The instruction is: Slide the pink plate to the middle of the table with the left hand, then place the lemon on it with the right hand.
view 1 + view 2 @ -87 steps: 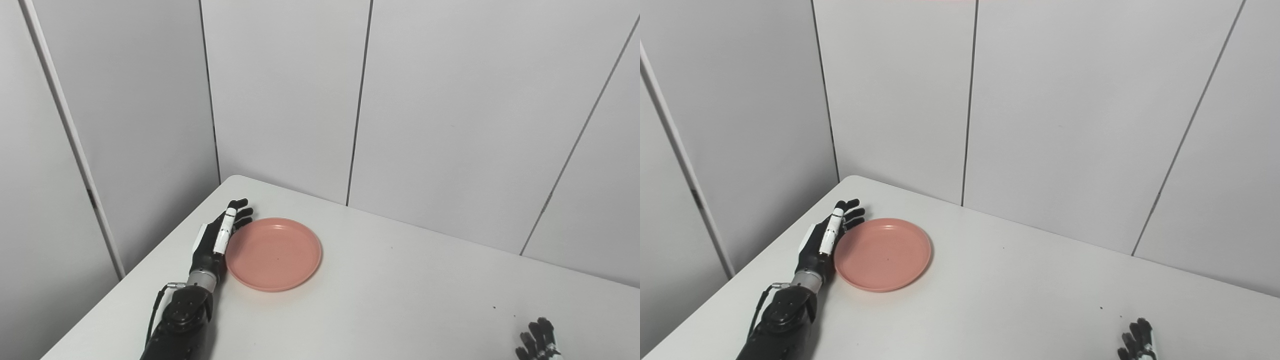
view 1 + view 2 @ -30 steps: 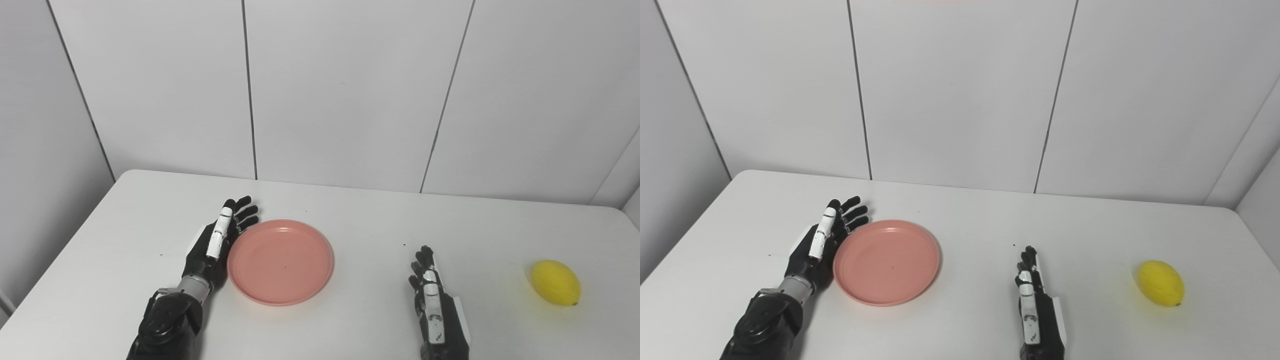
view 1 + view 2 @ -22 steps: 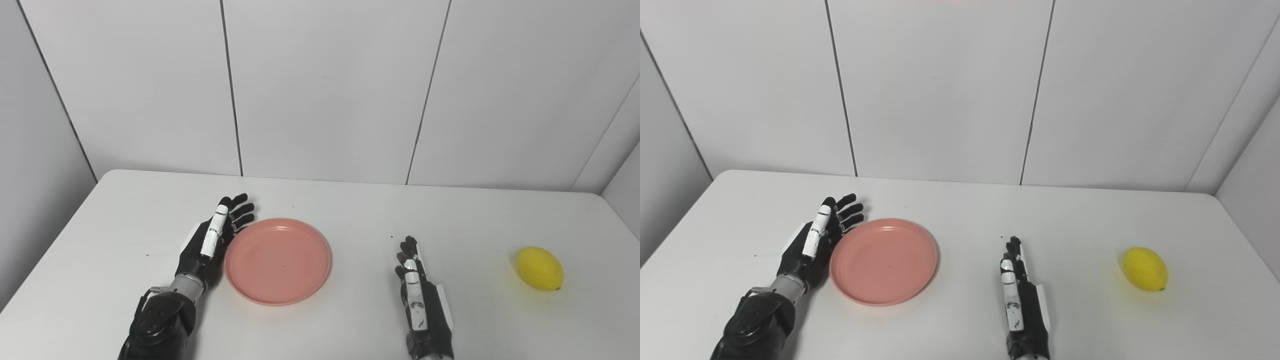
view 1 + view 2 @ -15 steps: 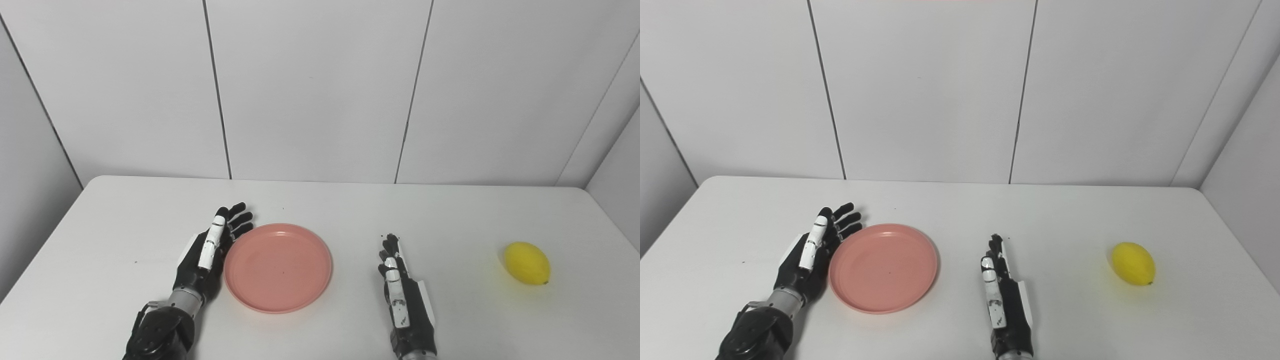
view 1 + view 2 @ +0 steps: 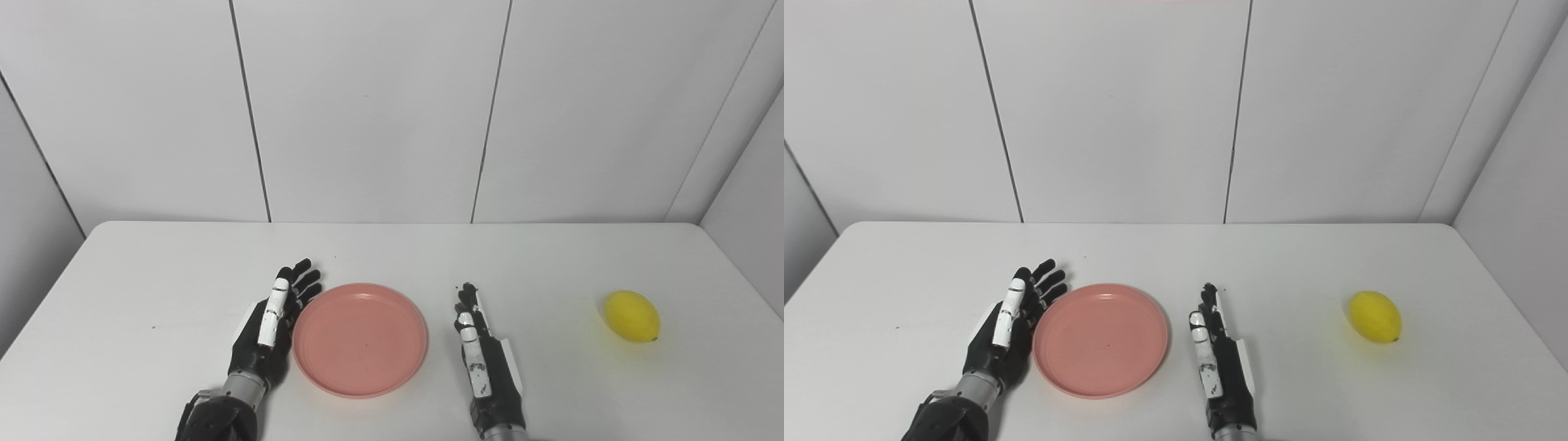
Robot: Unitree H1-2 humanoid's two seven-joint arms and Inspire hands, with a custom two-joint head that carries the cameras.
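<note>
Left eye view | left hand [image 5: 269,327] against pink plate [image 5: 360,339] rim — lemon [image 5: 632,315] apart

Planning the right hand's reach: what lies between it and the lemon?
Nothing: only bare table separates the right hand from the lemon, in both eye views.

the white table [image 5: 153,288] bears tiny dark specks. grey wall panels [image 5: 367,110] with thin dark seams rise right behind the table.
</note>
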